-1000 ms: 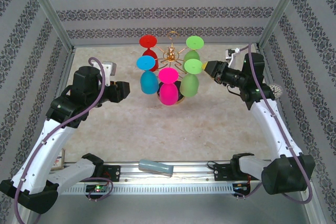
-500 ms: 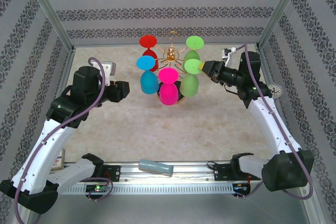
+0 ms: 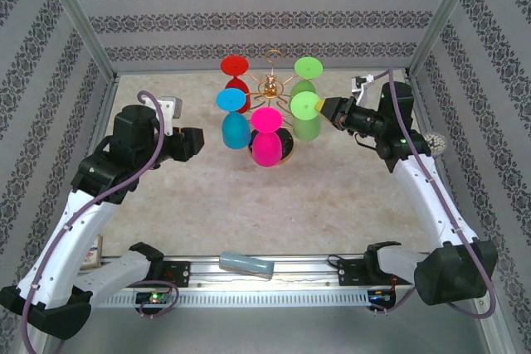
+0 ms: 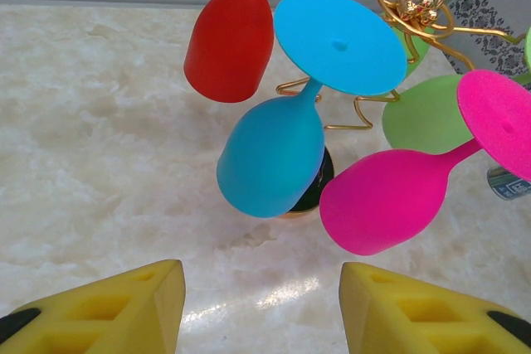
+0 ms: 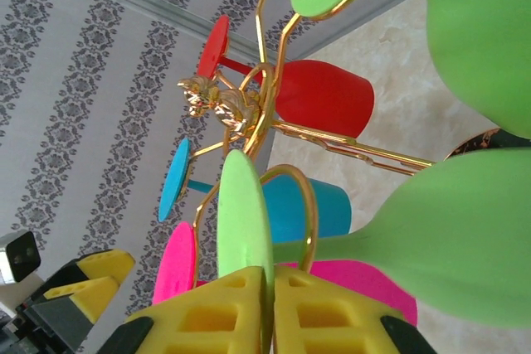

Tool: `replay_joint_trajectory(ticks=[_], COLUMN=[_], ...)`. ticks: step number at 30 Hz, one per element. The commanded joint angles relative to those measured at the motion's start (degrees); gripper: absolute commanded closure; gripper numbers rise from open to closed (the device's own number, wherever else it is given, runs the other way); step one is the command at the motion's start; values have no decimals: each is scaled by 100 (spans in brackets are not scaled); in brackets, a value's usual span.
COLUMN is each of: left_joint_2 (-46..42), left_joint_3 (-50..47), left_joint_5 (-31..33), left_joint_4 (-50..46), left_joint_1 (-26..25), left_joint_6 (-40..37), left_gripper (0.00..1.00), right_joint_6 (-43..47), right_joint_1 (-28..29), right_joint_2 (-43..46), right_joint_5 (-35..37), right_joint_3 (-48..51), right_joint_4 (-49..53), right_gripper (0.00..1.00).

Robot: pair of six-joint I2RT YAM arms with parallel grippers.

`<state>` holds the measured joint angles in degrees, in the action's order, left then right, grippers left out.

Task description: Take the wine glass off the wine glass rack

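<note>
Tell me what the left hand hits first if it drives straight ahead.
Most likely the blue wine glass, whose bowl hangs in line with the left hand. The pink wine glass hangs just right of that line; depth between them is unclear.

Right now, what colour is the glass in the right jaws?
Light green wine glass; best in right wrist view.

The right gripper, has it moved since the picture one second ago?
Yes. In the top view the right gripper has shifted only slightly left, toward the wine glass rack, and now pinches the foot of the near green wine glass.
</note>
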<state>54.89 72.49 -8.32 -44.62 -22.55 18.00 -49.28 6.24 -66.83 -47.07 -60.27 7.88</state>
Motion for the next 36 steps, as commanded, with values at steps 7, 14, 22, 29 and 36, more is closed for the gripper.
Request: replay_joint_trajectory(ticks=[7, 14, 22, 29, 36], left_joint_2=[22, 111, 249, 289, 307], left_joint_3=[120, 293, 311, 222, 220], left_joint_5=[92, 131, 137, 68, -65], left_joint_4=[161, 17, 45, 214, 260], left_joint_1=[-120, -139, -214, -309, -423], left_joint_6=[-140, -193, -347, -426, -524], left_gripper=[48, 48, 49, 49, 50], right_joint_6=[-49, -214, -348, -558, -801], right_joint_1=[-69, -79, -76, -61, -26], right_joint_2=[144, 111, 87, 91, 109], right_joint_5=[-175, -294, -399, -448, -452], right_joint_3=[-45, -90, -248, -358, -485], right_joint_4=[-7, -112, -154, -213, -232], right_gripper=[100, 100, 100, 100, 100])
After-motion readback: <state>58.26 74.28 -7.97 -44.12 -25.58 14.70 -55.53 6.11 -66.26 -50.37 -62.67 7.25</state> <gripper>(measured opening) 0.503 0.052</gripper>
